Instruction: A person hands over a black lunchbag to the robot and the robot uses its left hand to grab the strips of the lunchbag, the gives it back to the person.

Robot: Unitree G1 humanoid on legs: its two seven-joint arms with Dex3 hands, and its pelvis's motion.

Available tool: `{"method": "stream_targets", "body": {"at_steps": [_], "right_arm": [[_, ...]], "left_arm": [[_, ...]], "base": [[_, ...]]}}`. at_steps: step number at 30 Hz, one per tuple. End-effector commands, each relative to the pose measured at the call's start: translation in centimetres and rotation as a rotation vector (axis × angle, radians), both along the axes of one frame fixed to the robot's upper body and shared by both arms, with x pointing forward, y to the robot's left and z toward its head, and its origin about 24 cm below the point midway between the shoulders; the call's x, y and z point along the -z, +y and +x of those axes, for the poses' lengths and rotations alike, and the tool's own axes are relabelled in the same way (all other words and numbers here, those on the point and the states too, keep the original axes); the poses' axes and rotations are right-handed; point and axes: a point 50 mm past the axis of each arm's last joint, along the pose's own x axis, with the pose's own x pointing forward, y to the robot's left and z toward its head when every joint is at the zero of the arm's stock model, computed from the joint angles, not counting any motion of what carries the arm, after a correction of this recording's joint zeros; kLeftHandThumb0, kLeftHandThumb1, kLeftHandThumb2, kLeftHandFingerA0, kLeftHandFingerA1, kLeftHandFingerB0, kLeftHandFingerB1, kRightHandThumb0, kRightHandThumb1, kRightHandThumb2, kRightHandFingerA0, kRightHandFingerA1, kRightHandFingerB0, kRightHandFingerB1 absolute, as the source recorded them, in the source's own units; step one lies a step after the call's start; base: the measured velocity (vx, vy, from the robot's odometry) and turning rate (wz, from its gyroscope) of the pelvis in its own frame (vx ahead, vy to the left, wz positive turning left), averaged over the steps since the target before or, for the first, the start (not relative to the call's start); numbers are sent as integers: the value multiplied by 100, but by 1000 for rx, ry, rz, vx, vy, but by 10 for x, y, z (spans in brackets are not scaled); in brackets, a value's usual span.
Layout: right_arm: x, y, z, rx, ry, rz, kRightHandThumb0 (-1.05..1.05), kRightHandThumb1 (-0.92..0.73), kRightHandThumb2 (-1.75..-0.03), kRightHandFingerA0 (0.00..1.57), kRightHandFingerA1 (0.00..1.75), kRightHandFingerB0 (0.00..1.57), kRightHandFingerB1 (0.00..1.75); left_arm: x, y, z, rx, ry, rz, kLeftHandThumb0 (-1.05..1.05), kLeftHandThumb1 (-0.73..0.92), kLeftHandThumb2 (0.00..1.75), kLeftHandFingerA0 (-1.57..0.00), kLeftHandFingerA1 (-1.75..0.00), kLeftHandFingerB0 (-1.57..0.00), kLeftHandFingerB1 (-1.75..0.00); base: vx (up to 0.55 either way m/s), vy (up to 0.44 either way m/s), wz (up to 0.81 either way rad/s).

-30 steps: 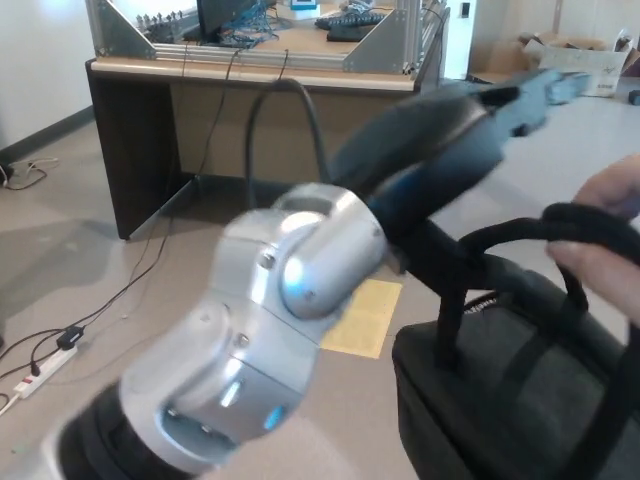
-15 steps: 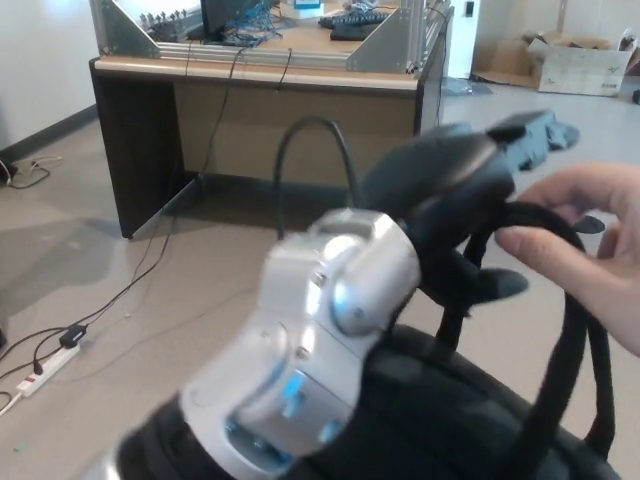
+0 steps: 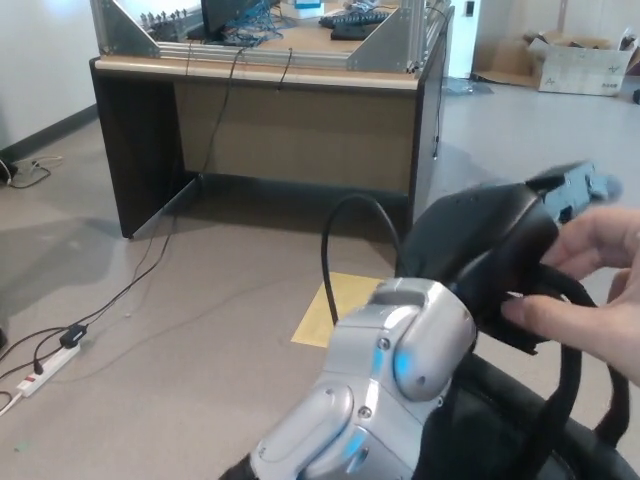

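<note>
My left arm rises from the bottom of the head view, its silver wrist [image 3: 400, 360] in the foreground. The black left hand [image 3: 480, 245] is right of centre, seen from the back. The black lunchbag [image 3: 500, 430] sits low at the bottom right, partly hidden behind my wrist. Its black straps [image 3: 562, 350] loop up from the bag to the underside of my hand. A person's hand [image 3: 590, 300] comes in from the right edge and presses the straps against my hand. My own hand hides where the straps meet my palm. My right hand does not show.
A wooden desk [image 3: 280, 100] with a metal frame and cables stands at the back. A yellow sheet [image 3: 335, 310] lies on the floor. A power strip [image 3: 40, 365] with its cord lies at the left. A cardboard box [image 3: 580, 60] sits at the far right.
My left arm and hand have swung right and lower in the picture. The person's hand has followed with the straps and now lies against my hand. The bag shows lower.
</note>
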Motion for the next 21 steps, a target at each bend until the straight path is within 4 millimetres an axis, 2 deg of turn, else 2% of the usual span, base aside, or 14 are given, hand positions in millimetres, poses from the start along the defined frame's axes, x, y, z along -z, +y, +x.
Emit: {"method": "stream_targets", "body": {"at_steps": [1,3,5,8,9,11,16,18,21], "right_arm": [[-5,-4,5,9,-13,3,-57,-60,-58,50,46,29,31],[-5,-4,6,16,-13,15,-57,-59,-58,51,47,29,31],[-6,-5,7,13,-13,12,-58,-59,-58,51,47,30,31],[-7,-5,10,1,-17,19,-60,-58,-59,53,48,29,32],[-8,-4,11,-2,-16,19,-61,-62,-59,54,46,30,32],[-7,-4,11,-7,-11,20,-62,-62,-59,56,46,30,32],[-5,-6,6,-10,-3,3,-61,-63,-59,57,46,31,32],[-4,-7,4,-6,-4,-7,-62,-62,-59,59,47,32,32],[-5,-8,5,2,-7,1,-59,-62,-59,59,48,33,33]], "left_arm": [[-1,7,8,-75,-368,-394,-21,66,61,-95,-175,-72,-175],[-4,17,13,-63,-384,-452,-23,64,56,-83,-175,-58,-175],[-6,22,16,-54,-384,-481,-20,64,57,-82,-175,-62,-168],[-15,39,20,-61,-429,-543,-15,64,56,-81,-175,-58,-175],[-18,43,22,-87,-458,-543,-22,63,57,-87,-175,-61,-172],[-25,54,21,-147,-491,-535,-25,62,58,-86,-175,-63,-165],[-37,72,15,-122,-560,-618,-15,62,55,-84,-175,-59,-175],[-48,91,11,-160,-665,-628,-15,65,57,-83,-175,-62,-175],[-59,116,7,-213,-751,-619,-17,66,56,-81,-175,-60,-175]], "base": [[0,0,0],[0,0,0],[0,0,0],[0,0,0],[0,0,0],[0,0,0],[0,0,0],[0,0,0],[0,0,0]]}}
